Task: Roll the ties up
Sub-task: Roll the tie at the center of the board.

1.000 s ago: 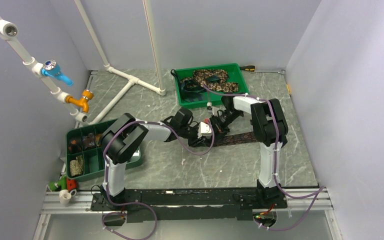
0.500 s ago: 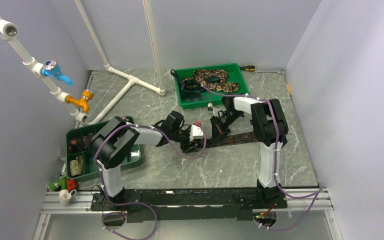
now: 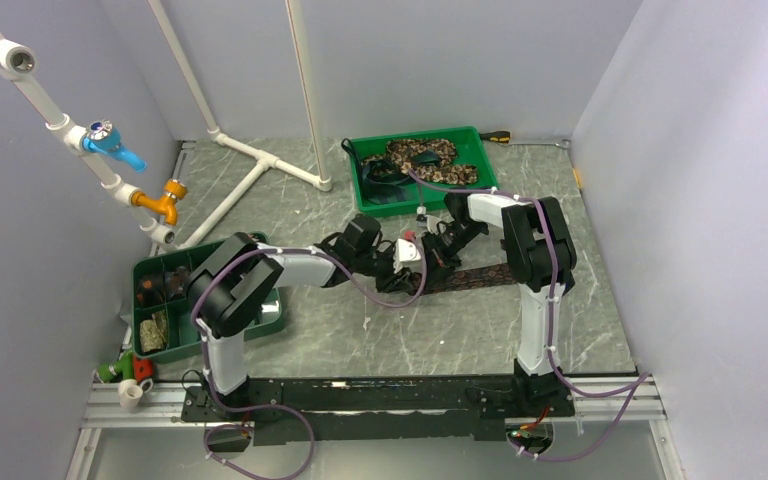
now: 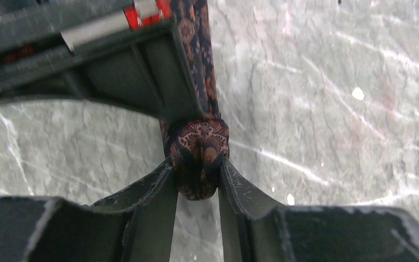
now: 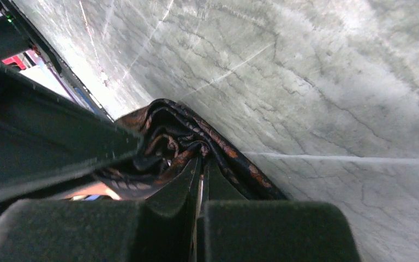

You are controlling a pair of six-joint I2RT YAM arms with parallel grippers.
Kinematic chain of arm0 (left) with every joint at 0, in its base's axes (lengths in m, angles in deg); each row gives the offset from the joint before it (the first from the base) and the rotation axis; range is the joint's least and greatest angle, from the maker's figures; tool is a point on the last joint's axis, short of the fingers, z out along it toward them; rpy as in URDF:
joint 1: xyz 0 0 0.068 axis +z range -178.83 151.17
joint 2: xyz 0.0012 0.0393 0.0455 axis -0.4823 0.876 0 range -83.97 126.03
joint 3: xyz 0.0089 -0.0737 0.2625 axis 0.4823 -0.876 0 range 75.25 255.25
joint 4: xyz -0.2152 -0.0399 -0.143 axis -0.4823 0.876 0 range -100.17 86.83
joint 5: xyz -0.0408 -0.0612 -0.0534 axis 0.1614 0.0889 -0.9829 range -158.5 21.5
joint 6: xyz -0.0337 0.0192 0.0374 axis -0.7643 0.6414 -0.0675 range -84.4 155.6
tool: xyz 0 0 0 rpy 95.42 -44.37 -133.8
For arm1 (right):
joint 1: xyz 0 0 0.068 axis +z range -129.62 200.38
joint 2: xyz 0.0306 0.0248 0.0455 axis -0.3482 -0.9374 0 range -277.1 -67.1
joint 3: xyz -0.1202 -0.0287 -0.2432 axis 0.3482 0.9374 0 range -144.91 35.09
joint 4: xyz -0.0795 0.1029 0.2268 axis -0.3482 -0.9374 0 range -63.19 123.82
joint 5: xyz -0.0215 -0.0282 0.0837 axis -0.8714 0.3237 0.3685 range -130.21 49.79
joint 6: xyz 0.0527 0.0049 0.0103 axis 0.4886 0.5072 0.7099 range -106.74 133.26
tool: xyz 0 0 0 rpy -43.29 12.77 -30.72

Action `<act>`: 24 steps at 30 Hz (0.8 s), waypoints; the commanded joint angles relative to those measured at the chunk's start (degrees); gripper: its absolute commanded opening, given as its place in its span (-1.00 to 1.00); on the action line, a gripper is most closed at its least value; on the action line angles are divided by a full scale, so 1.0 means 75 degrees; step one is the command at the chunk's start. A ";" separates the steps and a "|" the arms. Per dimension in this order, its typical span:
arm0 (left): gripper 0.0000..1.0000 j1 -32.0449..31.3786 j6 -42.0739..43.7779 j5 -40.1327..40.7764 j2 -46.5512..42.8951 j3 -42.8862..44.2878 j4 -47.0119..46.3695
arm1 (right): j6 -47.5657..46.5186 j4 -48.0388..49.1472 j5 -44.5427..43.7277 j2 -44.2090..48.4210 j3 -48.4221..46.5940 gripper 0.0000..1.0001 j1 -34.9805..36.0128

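A dark tie with an orange pattern (image 3: 475, 275) lies flat on the table, its left end wound into a small roll (image 4: 197, 139). My left gripper (image 4: 196, 164) is part closed on that roll, one finger pressing each side. My right gripper (image 5: 201, 161) meets the roll from the other side. Its jaws are shut and the tie's folds (image 5: 163, 131) bunch at their tips. In the top view both grippers, left (image 3: 405, 268) and right (image 3: 430, 260), meet mid-table. More ties, tan-and-brown mottled (image 3: 422, 155), lie in the far green tray (image 3: 480, 140).
A green compartment bin (image 3: 175, 345) at the left holds small rolled bundles. White pipes (image 3: 260, 160) cross the back left of the table, with a blue and an orange valve on the left wall. The flat tie runs right toward the right arm.
Half a second ago my left gripper had drawn back to the left and opened wider. It has come back right and closed a little on the roll. The right gripper stayed put.
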 commanded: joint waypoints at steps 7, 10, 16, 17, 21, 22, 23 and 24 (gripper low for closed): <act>-0.09 -0.0324 -0.0946 0.0106 0.1026 0.1119 -0.0134 | -0.0058 0.0611 -0.0898 -0.0400 -0.0044 -1.00 -0.0004; -0.06 -0.0325 -0.0764 0.0387 0.1282 0.1090 0.0173 | 0.0002 0.0598 -0.0804 -0.0408 -0.0068 -1.00 -0.0009; -0.35 -0.0303 -0.0075 0.0812 0.1404 0.0845 0.1019 | 0.0011 0.0422 -0.0525 -0.0226 -0.0152 -1.00 -0.0011; -0.40 -0.0275 -0.0006 0.0830 0.1398 0.0830 0.1172 | -0.0037 0.0326 -0.0496 -0.0166 -0.0196 -1.00 -0.0024; -0.51 -0.0254 0.0217 0.0886 0.1368 0.0751 0.1554 | -0.0391 -0.0328 -0.0330 0.0084 -0.0501 -0.84 -0.0174; -0.51 -0.0251 0.0258 0.0867 0.1388 0.0782 0.1670 | -0.0513 -0.0502 -0.0227 0.0163 -0.0590 -0.75 -0.0253; -0.52 -0.0254 0.0278 0.0836 0.1423 0.0849 0.1767 | -0.0620 -0.0753 -0.0103 0.0239 -0.0659 -0.67 -0.0361; -0.52 -0.0260 0.0301 0.0813 0.1453 0.0900 0.1843 | -0.0771 -0.0952 0.0013 0.0307 -0.0740 -0.60 -0.0424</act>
